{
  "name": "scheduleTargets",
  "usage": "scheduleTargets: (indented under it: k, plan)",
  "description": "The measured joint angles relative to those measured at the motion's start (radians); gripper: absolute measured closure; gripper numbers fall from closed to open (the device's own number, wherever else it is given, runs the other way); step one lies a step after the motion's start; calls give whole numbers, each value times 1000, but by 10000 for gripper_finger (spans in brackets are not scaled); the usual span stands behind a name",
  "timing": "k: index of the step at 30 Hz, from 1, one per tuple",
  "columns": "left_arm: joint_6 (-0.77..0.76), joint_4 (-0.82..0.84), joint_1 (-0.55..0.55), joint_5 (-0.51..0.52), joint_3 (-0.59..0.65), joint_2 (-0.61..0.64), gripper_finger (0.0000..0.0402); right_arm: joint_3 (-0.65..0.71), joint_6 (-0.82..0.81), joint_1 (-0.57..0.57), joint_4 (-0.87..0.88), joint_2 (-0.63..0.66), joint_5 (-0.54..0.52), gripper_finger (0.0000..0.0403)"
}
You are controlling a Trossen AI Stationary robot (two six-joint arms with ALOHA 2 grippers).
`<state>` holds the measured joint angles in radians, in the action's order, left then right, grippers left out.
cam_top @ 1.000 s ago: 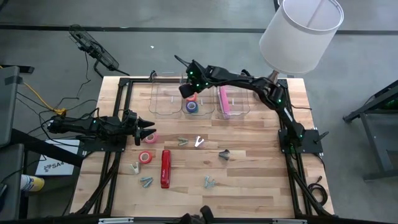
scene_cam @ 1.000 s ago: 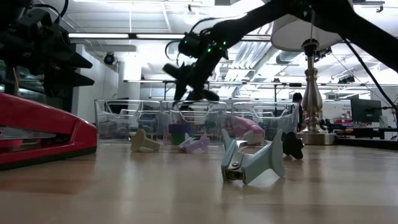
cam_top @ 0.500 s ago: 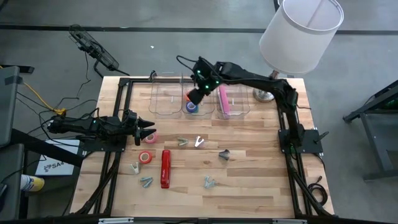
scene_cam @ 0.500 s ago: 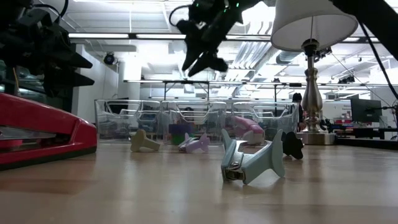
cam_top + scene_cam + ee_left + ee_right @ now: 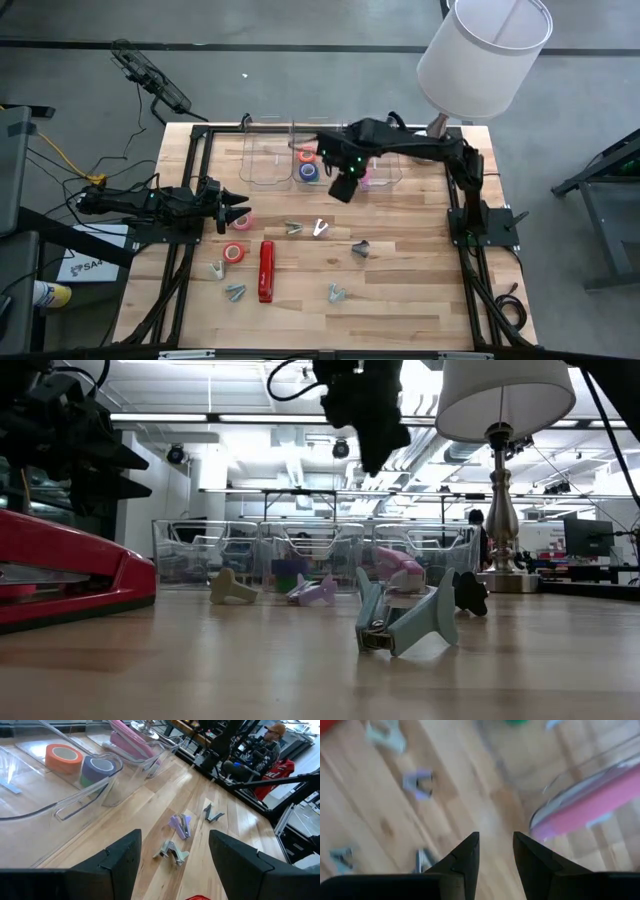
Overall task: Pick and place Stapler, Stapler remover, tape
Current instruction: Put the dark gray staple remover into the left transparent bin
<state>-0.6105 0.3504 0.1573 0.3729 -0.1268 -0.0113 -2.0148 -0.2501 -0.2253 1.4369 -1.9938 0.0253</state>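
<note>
The right tool [image 5: 341,190] hangs in the air over the near edge of the clear bins [image 5: 268,165] at the far side of the tabletop [image 5: 400,280], its fingers [image 5: 465,857] a narrow gap apart with nothing between them. Just beyond it the right bin holds a pink stapler [image 5: 362,165], and the middle bin holds orange tape [image 5: 307,155] and blue-purple tape [image 5: 309,171].

The left tool [image 5: 236,208] hangs still in the air by the left edge, fingers [image 5: 120,857] set moderately apart and empty, with a pink tape roll [image 5: 243,220] on the table well below its tips.

A red tape roll [image 5: 235,253] and a red stapler [image 5: 266,270] lie near the left tool. Small staple removers [image 5: 322,228] are scattered across the middle. The near right part of the wood lies open; a lamp [image 5: 483,55] stands at the far right corner.
</note>
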Motion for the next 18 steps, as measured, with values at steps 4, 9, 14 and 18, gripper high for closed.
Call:
scheduleTargets:
  k: [4, 9, 14, 18]
  plan:
    - [0, 0, 0, 0, 0, 0, 172, 0, 31, 60, 64, 0, -3, 292]
    - [0, 0, 0, 1, 0, 0, 172, 0, 55, 136, 113, 0, -4, 292]
    - [56, -17, 0, 86, 1, 0, 172, 0, 54, 190, 134, 0, -35, 292]
    - [55, -17, 0, 104, 1, 0, 172, 0, 26, 213, 134, 0, -39, 272]
